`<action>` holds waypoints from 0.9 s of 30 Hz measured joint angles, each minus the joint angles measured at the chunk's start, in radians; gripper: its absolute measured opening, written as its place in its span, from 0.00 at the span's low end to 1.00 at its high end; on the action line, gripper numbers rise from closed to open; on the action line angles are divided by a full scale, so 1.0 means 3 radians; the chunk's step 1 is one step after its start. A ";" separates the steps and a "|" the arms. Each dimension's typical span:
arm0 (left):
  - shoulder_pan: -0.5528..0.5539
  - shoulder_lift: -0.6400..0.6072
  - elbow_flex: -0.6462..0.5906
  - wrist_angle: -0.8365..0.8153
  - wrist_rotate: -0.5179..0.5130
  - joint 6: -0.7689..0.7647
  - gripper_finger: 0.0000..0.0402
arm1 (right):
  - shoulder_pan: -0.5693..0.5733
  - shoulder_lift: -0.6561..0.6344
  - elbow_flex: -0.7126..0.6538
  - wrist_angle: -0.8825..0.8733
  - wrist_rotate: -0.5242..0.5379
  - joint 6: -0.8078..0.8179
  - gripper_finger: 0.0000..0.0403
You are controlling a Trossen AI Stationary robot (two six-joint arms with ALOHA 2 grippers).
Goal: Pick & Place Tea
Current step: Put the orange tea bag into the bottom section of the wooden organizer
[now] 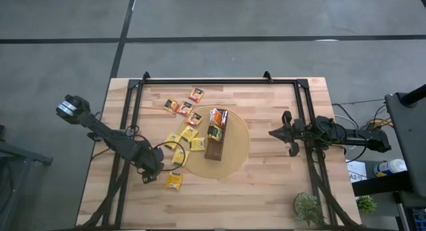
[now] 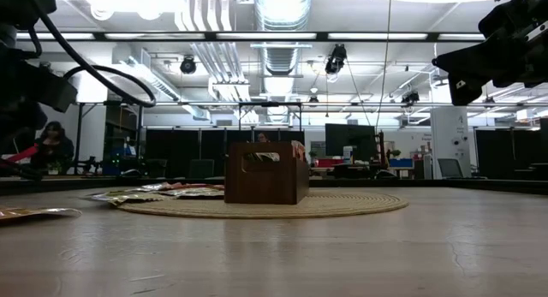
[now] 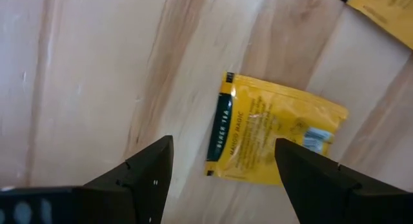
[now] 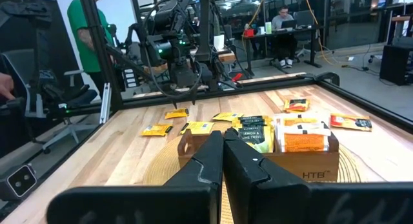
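Note:
Several small tea sachets lie flat on the wooden table left of a narrow dark-brown tray (image 1: pixel 216 139), which stands on a round tan disc (image 1: pixel 233 154) and holds more sachets. One yellow tea sachet with a dark band (image 3: pixel 274 130) lies alone near the front (image 1: pixel 174 181). My left gripper (image 3: pixel 224 146) hangs over the table beside it, pointing down, open, with nothing between its fingers (image 1: pixel 150 174). My right gripper (image 1: pixel 279 132) waits at the table's right side, level and shut (image 4: pixel 222 146).
Black frame rails (image 1: pixel 136 118) run along the table's left, far and right sides. A small plant (image 1: pixel 307 206) stands at the front right corner. Beyond the table's left side a person in green (image 4: pixel 84 30) stands, and others sit at desks.

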 joint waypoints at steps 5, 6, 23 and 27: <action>0.0000 0.0062 -0.0009 0.0008 -0.0008 0.0004 0.66 | 0.0000 0.0001 0.0000 -0.0001 0.0000 0.0000 0.02; 0.0001 0.0062 -0.0009 0.0013 -0.0010 0.0004 0.66 | 0.0000 0.0000 0.0000 -0.0001 0.0001 -0.0002 0.02; 0.0000 0.0036 0.0018 0.0030 0.0060 -0.0032 0.66 | 0.0000 0.0000 0.0000 0.0000 0.0001 0.0001 0.02; 0.0000 0.0037 0.0014 0.0030 0.0069 -0.0037 0.66 | 0.0000 0.0000 0.0000 0.0000 0.0001 -0.0003 0.02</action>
